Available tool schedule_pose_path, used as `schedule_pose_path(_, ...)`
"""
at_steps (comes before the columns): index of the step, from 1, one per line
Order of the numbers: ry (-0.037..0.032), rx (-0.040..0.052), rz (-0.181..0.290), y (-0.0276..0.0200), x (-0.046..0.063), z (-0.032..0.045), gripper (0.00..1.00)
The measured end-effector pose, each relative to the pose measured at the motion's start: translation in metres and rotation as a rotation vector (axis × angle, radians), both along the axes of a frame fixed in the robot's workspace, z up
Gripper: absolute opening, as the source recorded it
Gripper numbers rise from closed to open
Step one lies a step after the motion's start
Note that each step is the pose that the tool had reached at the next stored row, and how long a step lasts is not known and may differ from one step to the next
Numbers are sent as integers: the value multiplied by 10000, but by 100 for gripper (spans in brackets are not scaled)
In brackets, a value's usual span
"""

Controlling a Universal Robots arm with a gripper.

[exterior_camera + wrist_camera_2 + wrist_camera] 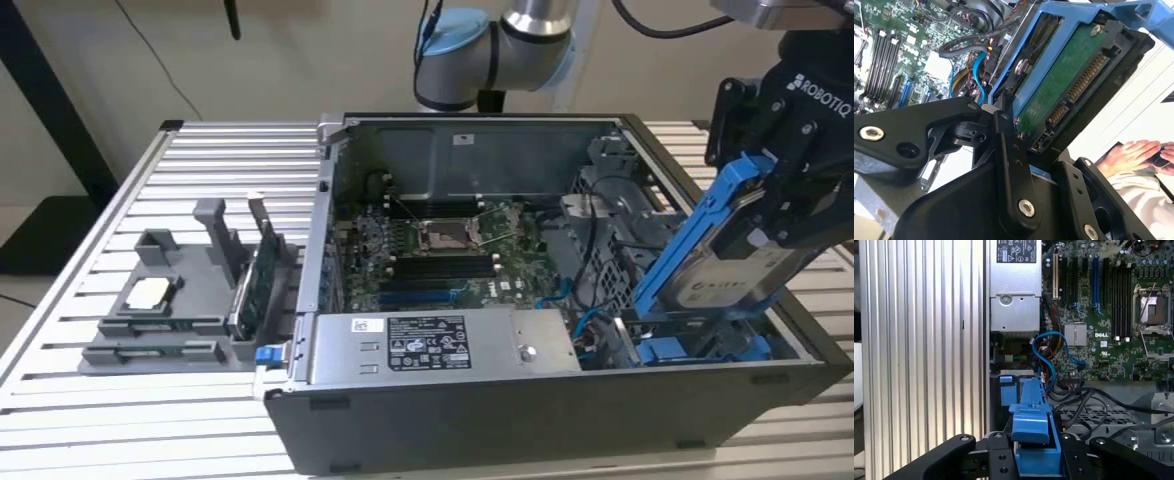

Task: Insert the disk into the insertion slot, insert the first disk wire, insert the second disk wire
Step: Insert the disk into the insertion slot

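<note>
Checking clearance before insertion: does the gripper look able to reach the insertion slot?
Probably yes: the gripper holds the disk tilted right above the insertion slot, with nothing seen between.

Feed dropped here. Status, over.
Gripper jaws shut on disk. Disk tilted, lower end at insertion slot, not seated. Blue cable beside slot.

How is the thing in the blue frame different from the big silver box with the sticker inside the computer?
The disk stands steeply tilted, clamped in the gripper above the case; the silver box lies flat inside it. The disk wears a bright blue frame; the silver box is bare metal. The disk is slim; the silver box is chunkier. Both are silver-grey with a label.
</note>
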State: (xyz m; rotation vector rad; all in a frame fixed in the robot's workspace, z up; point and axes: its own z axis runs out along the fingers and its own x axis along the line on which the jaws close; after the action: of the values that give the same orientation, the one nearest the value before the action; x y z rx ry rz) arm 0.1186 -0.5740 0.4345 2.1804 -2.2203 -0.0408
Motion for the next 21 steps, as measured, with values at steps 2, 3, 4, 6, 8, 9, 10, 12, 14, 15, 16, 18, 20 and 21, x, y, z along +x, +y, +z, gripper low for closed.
schedule_pose_path(2, 0, -1, 0, 0, 0, -13, 33)
schedule_pose_path(3, 0, -1, 0, 0, 0, -21, 33)
schedule_pose_path(4, 0, 0, 0, 0, 0, -27, 33)
schedule_pose_path(6, 0, -1, 0, 0, 0, -35, 33)
schedule_pose_path(8, 0, -3, 0, 0, 0, -36, 33)
schedule_pose_path(9, 0, -2, 0, 0, 0, -37, 33)
schedule_pose_path(10, 0, -1, 0, 0, 0, -38, 33)
schedule_pose_path(12, 0, 0, 0, 0, 0, -39, 33)
schedule_pose_path(14, 0, 1, 0, 0, 0, -43, 33)
schedule_pose_path(15, 0, 1, 0, 0, 0, -46, 33)
schedule_pose_path(16, 0, 1, 0, 0, 0, -51, 33)
schedule_pose_path(18, 0, 0, 0, 0, 0, -64, 33)
schedule_pose_path(20, 0, 2, 0, -1, 0, -108, 33)
schedule_pose_path(21, 0, 0, 0, -1, 0, -119, 33)
